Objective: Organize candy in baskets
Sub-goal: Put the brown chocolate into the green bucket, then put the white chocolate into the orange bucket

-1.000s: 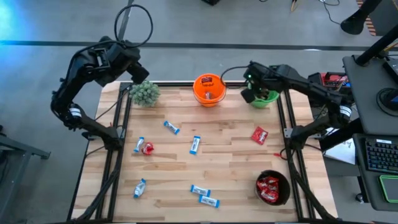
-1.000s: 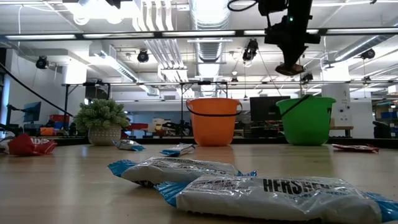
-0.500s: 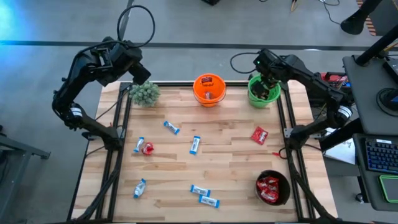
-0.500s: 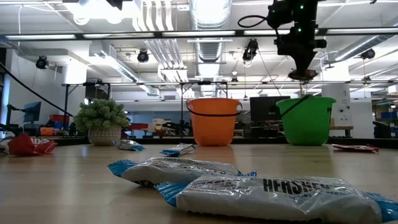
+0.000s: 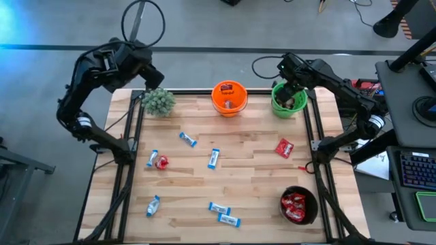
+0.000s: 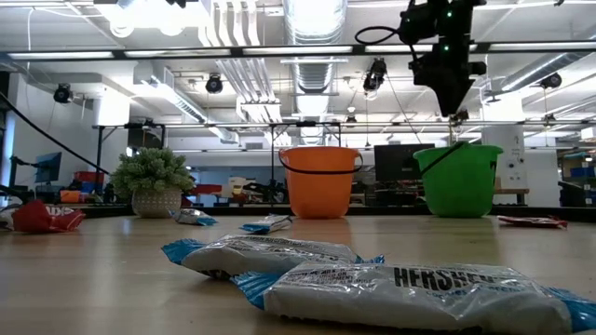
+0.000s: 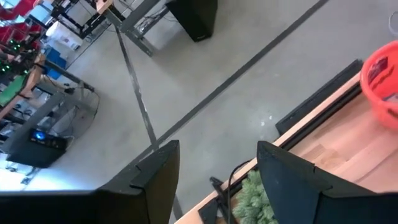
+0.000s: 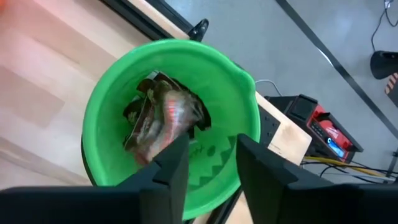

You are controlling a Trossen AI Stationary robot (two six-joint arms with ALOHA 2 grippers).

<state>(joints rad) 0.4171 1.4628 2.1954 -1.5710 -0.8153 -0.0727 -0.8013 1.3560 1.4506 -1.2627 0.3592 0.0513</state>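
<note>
Right wrist view, right gripper [image 8: 211, 162] parted and empty above round bright green plastic basket [image 8: 106, 106], crumpled dark brown candy wrapper [image 8: 163, 113] lying diagonally inside.

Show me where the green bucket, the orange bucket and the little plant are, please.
green bucket [image 8: 118, 106]: right wrist view, on its inner wall.
orange bucket [image 6: 319, 194]: low view, on its outer side.
little plant [image 5: 159, 101]: high view, on its leafy top.

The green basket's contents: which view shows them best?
The right wrist view: it looks straight into the green basket at a dark wrapped candy. The high view shows little of the inside, the low view only the outer wall, the left wrist view nothing.
</note>
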